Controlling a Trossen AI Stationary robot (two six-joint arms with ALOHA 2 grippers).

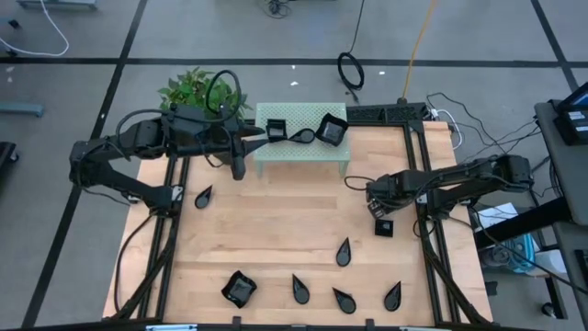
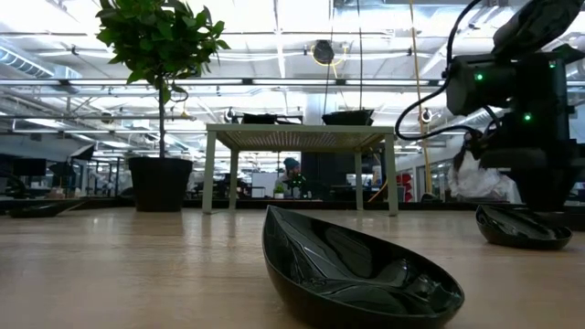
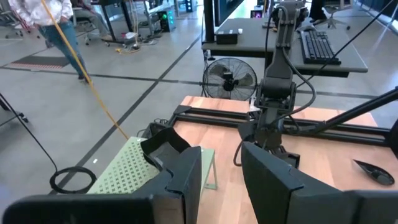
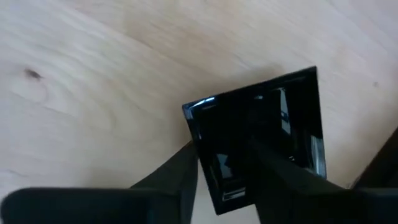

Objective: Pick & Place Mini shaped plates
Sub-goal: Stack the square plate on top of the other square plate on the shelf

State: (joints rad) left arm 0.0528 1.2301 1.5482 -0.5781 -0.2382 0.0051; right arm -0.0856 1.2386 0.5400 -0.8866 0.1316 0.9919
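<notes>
1. Right gripper [image 4: 227, 171] sits low over the small square plate [image 4: 258, 137] near the right edge of the desk [image 1: 276, 230]; your wrist view shows its two fingers straddling one edge of the plate, one over the inner face and one outside on the wood. They have not yet clenched on that rim but are closing around it.

2. Treat the square plate as stiff, light and slick: glossy black, probably hard and brittle. I would take it by the rim, deep enough that the raised edge cannot slide out, and lift without tilting.

3. Left gripper [image 3: 217, 180] is released, fingers apart and holding nothing, beside the green perforated stand [image 1: 303, 142] at the far side of the desk.

4. That stand already carries a few plates, among them a wavy-edged square [image 1: 332, 130]; it looks like the drop-off, though that is a judgement.

5. Waiting on the wood are teardrop plates, one near the left edge [image 1: 202, 195], one right of centre [image 1: 343, 252] and three along the near edge, plus another wavy-edged square [image 1: 239, 290].

6. A potted plant [image 1: 197, 90] stands behind the left arm; leave it alone.
</notes>
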